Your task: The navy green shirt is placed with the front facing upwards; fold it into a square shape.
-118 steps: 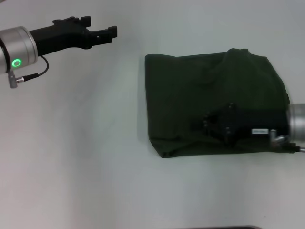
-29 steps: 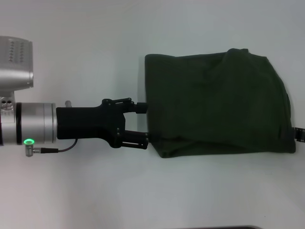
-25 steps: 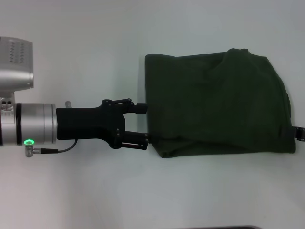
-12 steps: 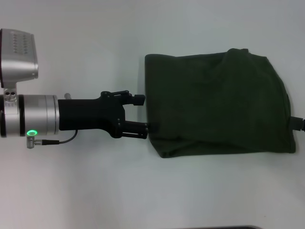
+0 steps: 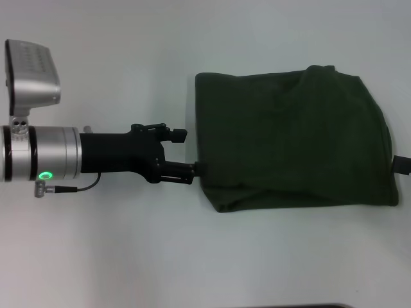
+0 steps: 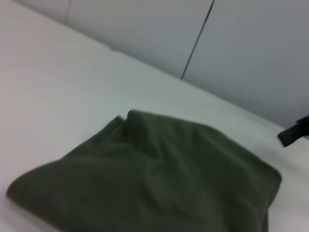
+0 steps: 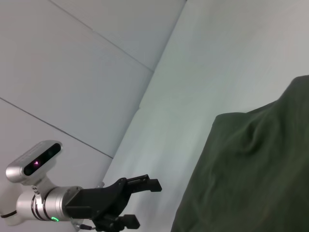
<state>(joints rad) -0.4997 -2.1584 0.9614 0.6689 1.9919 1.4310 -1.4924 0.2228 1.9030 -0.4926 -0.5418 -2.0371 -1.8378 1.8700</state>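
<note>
White tabletop (image 5: pixel 128 256) is being shown across the head view, with pale wall panels seen beyond it in both wrist views. One navy green shirt (image 5: pixel 292 141) is being displayed on the table, right of centre, already folded into a roughly rectangular bundle with a rounded bulge at its far right corner; no lettering is being shown on the upper face. Two grippers are being seen. The left gripper (image 5: pixel 189 153) is being held low at the shirt's left edge, its two black fingers spread apart, one finger (image 5: pixel 176 135) lying just beside the cloth and the other touching the near-left part of the edge. No cloth is being held between them. In the right wrist view the same gripper (image 7: pixel 145 203) is being seen with its fingers parted, just beside the shirt (image 7: pixel 256 174). Only a small black tip of the right gripper (image 5: pixel 401 165) is being shown at the shirt's right edge; whether its fingers are open or closed cannot be told.
</note>
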